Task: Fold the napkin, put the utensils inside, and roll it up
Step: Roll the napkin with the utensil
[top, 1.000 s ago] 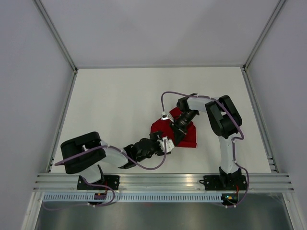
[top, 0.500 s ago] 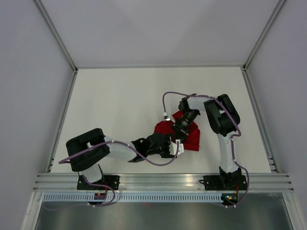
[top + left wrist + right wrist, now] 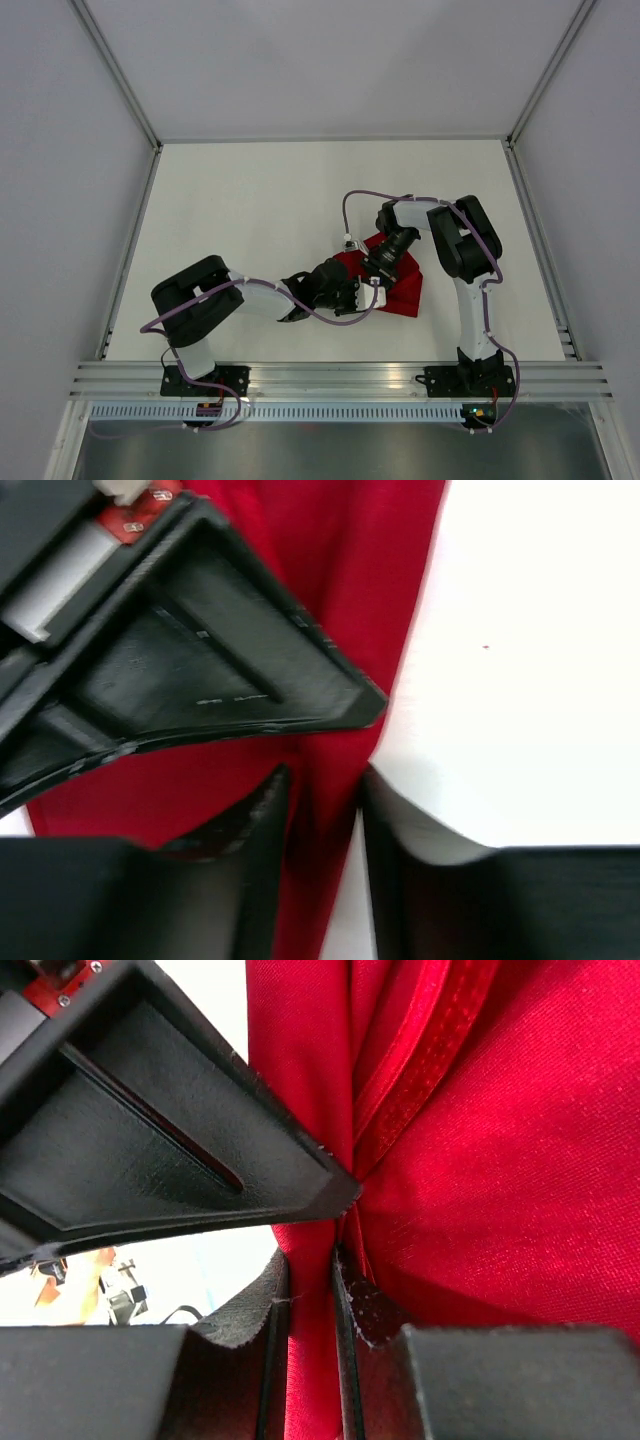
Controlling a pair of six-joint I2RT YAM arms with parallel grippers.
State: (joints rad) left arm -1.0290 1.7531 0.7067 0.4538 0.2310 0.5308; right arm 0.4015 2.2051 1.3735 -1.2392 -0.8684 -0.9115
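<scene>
The red napkin [image 3: 400,288] lies bunched and folded on the white table, right of centre. My left gripper [image 3: 362,293] is at its left edge and is closing on a fold of the red cloth [image 3: 330,680]. My right gripper [image 3: 372,272] comes down from above and is shut on another fold of the cloth [image 3: 480,1160]. The two grippers almost touch over the napkin. The pale stick-like utensil is not in view.
The white table [image 3: 250,220] is bounded by grey walls and metal corner posts. An aluminium rail [image 3: 340,378] runs along the near edge, with both arm bases on it. Purple cables loop off both wrists.
My left gripper has moved right, further onto the napkin and close to the right gripper. The napkin has bunched narrower and shifted right. The right gripper has barely moved.
</scene>
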